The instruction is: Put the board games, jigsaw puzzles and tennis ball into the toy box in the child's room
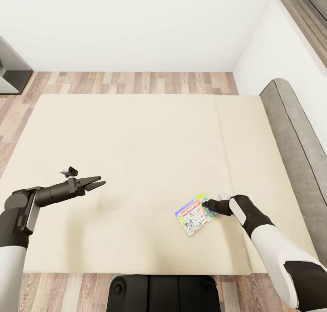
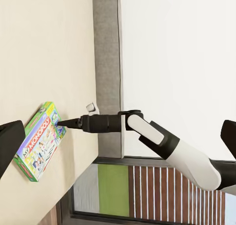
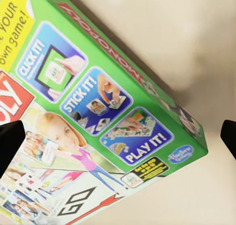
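Dark grey furniture piece (image 1: 11,71) on floor by far wall; slatted wood panel (image 1: 305,18) upper right.

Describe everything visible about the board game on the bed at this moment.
The board game is a thin, flat rectangular box, apparently printed cardboard, with green edges, a red Monopoly logo and cartoon panels reading "Click it!", "Stick it!", "Play it!". It lies closed and face up on the beige bed, turned askew to the mattress edges, near the robot's side. The right gripper is at its corner; the jaws look open in the wrist view.
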